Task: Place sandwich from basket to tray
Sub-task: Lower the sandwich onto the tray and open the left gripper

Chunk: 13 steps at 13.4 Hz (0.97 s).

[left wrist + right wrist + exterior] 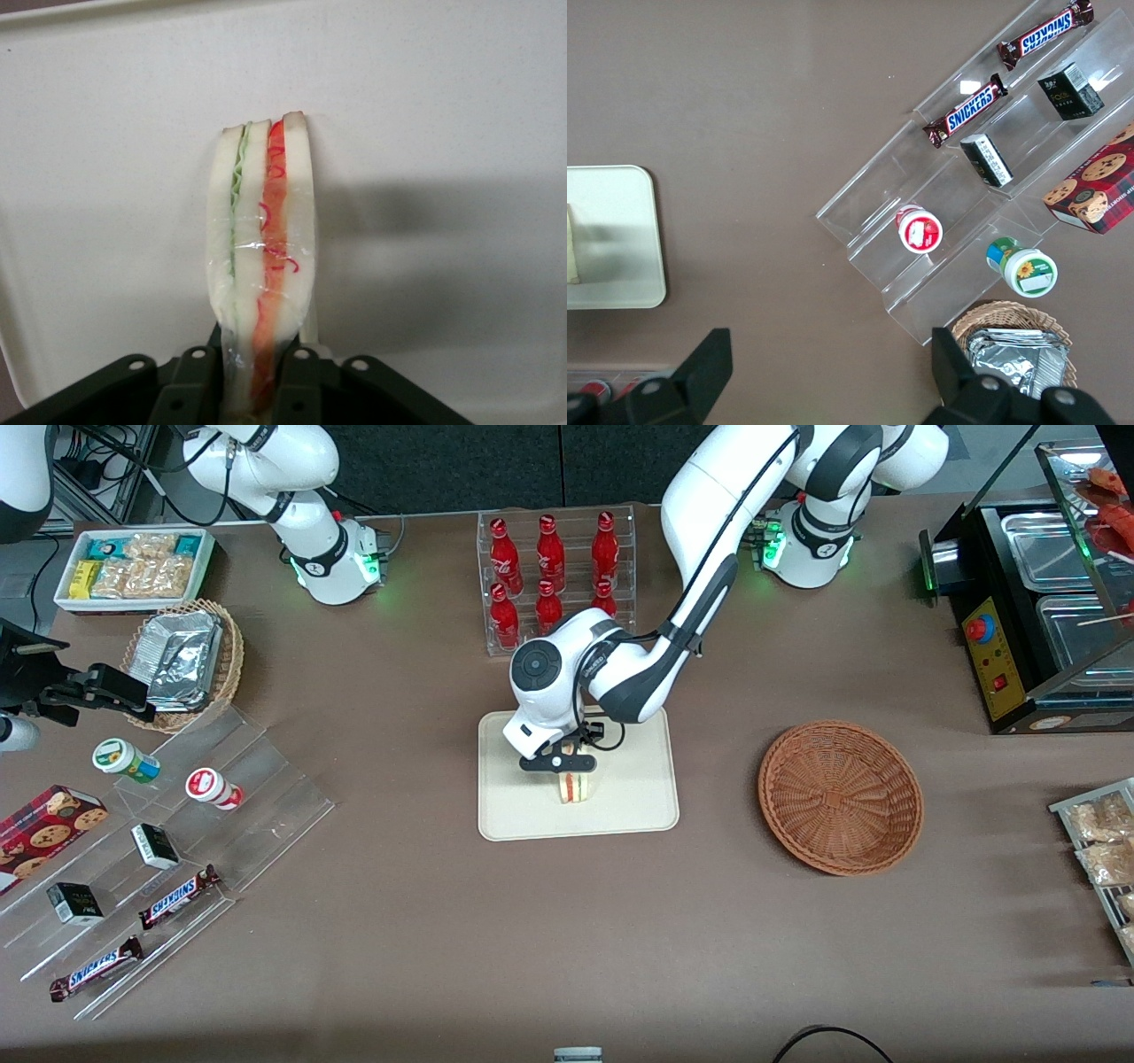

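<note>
We grip the sandwich (pixel 261 257) between our gripper's (pixel 567 766) closed fingers (pixel 197 381), on the tray (pixel 638 797) beneath them; the basket (pixel 840 797) sits empty, only release remains.

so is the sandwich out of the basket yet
Out. The sandwich stands on the tray, gripped by the left end effector; the wicker basket is empty.

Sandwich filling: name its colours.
Red and pale green, clearest in the left wrist view: sandwich, held by the gripper over the tray.

White sandwich (pixel 262 257), red-green layers; cream tray (pixel 638 797).
</note>
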Each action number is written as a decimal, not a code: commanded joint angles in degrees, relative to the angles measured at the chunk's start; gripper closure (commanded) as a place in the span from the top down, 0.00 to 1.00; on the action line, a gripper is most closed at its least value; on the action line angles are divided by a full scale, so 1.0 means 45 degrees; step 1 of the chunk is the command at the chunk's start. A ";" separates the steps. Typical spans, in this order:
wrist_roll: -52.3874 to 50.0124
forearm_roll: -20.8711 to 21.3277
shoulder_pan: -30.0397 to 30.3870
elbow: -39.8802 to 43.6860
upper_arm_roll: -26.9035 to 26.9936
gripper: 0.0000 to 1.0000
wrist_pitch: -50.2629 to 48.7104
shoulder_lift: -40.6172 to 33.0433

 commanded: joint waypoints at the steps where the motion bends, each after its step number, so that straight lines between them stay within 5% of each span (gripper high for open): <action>1: -0.0343 0.0176 -0.0045 0.0371 0.0085 1.00 -0.0138 0.0129; 6: -0.1686 0.0097 0.0092 0.0391 0.0162 1.00 -0.1346 -0.1235; 13: -0.1188 -0.0271 0.2548 0.0274 0.0123 1.00 -0.4781 -0.4867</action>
